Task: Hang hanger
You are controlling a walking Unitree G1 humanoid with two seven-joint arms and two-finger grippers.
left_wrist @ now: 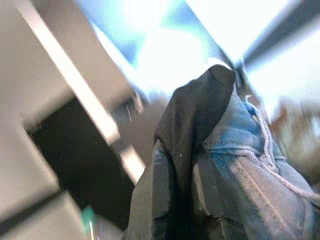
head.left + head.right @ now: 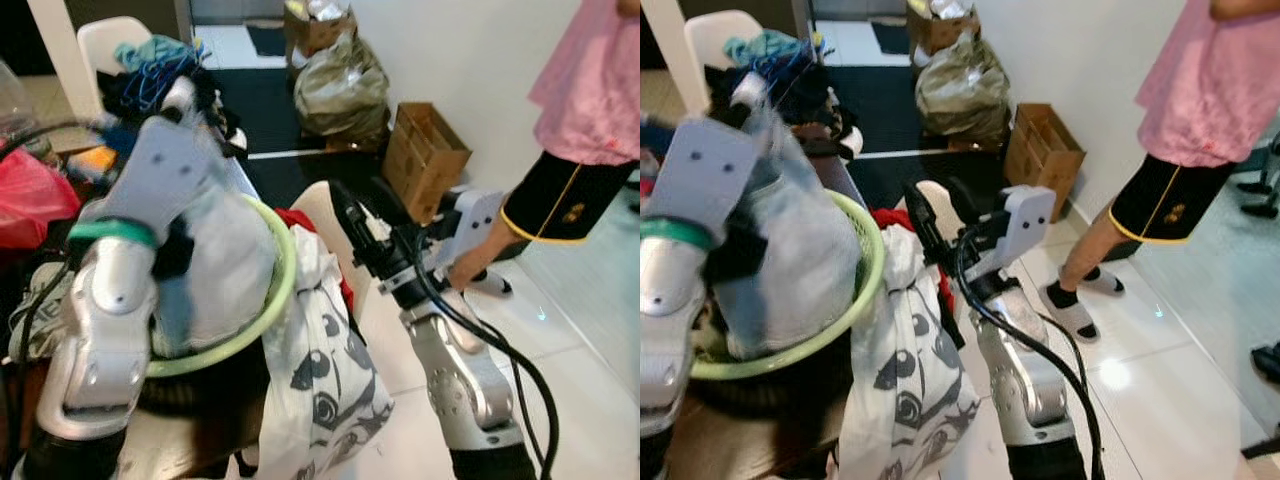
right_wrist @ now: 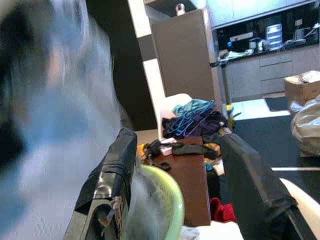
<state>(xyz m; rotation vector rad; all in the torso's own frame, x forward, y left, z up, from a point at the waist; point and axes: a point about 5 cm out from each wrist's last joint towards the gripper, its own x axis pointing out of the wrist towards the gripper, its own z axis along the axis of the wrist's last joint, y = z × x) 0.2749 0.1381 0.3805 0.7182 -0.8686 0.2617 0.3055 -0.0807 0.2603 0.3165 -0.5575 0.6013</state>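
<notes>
Pale blue denim garment (image 2: 790,260) is pinched by the left claw (image 1: 185,190) above the round green plastic basket (image 2: 865,285), while the right claw (image 3: 185,195) hovers beside it, spread.

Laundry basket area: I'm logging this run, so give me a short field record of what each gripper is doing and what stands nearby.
left gripper: shut on pale blue denim garment, raised over the basket
right gripper: open, holding nothing, beside the basket
basket: green laundry basket on a brown table
draped cloth: white patterned fabric lying beside the basket
hangers: blue hangers on clothes pile, far end
person: standing at right
</notes>
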